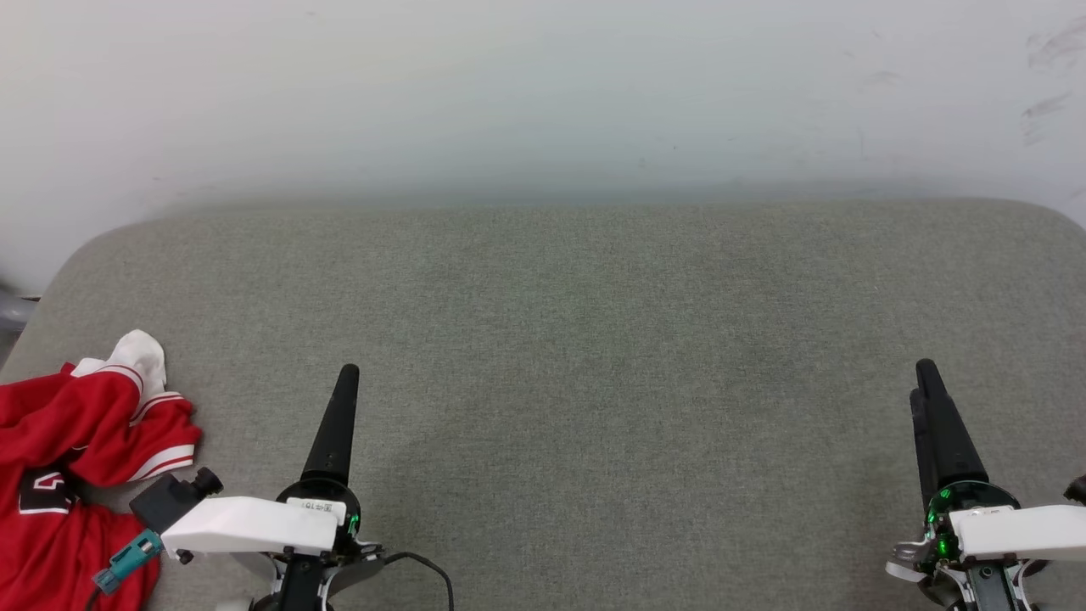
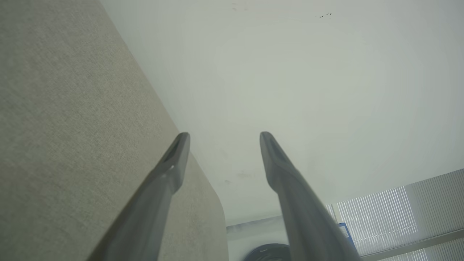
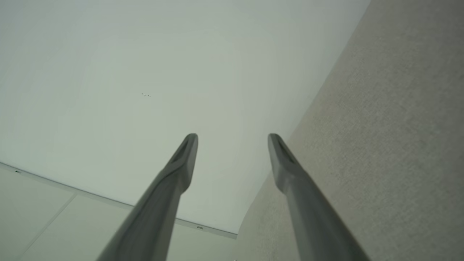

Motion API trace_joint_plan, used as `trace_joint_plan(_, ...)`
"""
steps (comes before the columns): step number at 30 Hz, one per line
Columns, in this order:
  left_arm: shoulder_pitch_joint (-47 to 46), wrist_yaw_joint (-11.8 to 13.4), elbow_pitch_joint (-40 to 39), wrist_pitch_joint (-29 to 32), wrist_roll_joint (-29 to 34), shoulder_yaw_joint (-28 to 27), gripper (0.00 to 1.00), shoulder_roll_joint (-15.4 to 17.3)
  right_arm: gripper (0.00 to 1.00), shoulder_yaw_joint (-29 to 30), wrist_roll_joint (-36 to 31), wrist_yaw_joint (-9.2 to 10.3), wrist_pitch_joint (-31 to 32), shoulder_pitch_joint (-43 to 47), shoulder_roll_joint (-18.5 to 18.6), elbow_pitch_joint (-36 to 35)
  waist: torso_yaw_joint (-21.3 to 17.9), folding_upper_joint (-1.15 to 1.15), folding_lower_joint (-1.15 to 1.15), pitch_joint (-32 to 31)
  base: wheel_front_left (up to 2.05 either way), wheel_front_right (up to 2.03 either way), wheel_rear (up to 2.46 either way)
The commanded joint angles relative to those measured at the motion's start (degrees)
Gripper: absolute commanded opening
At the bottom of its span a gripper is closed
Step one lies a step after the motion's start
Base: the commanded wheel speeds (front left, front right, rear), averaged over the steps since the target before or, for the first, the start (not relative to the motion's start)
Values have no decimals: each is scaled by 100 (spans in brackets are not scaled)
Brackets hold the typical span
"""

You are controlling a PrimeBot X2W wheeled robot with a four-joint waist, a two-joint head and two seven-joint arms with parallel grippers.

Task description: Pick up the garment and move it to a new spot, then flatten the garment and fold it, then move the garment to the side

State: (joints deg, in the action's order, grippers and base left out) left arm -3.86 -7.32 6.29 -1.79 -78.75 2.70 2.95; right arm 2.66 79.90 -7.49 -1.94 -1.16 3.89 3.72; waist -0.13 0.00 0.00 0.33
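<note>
Red fabric marks the garment, a crumpled bright red jersey (image 1: 59,458) with white, red-striped sleeve cuffs. It lies at the near left corner of the grey-green woven, round-cornered surface (image 1: 594,339). The head view shows the jersey and both hands together. The left hand (image 1: 346,378) and right hand (image 1: 926,378) each appear there edge-on as one dark tapered shape, so their spread cannot be read from it.

Each wrist view settles this. Both pairs of dark fingers stand wide apart with nothing between them, set against the white wall (image 1: 543,85) and the edge of the surface. The left wrist view adds slatted window blinds (image 2: 391,214), and the right wrist view adds a pale panelled wall (image 3: 36,210).

The jersey lies left of the left hand, clear of its fingers and near the white wrist housing.

A black-and-white printed patch (image 1: 42,492) on the jersey is partly folded under and unreadable. The print on a small label (image 1: 316,507) on the left wrist is too fine to read.
</note>
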Motion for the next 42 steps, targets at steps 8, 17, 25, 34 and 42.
trace_joint_plan(8,-154,-11,-411,-197,1476,-106,100,-7,100,55,-1875,0,-190,-50,112,-269,-6,0,0,3,0,0,0)
trace_joint_plan(17,-122,-13,-570,-368,2972,-118,100,-9,100,14,-3675,0,-356,29,125,-427,-8,0,0,8,0,0,0)
trace_joint_plan(25,-38,32,-549,-507,4208,-76,100,26,100,-82,-4730,0,-310,94,154,-509,-16,0,0,3,0,0,0)
trace_joint_plan(34,31,261,-504,-649,5092,34,100,190,100,-104,-5540,0,-214,166,187,-626,-25,0,0,5,0,0,0)
trace_joint_plan(42,89,440,-454,-769,5583,143,100,318,100,-67,-6132,0,-137,220,186,-700,-31,0,0,-5,0,0,0)
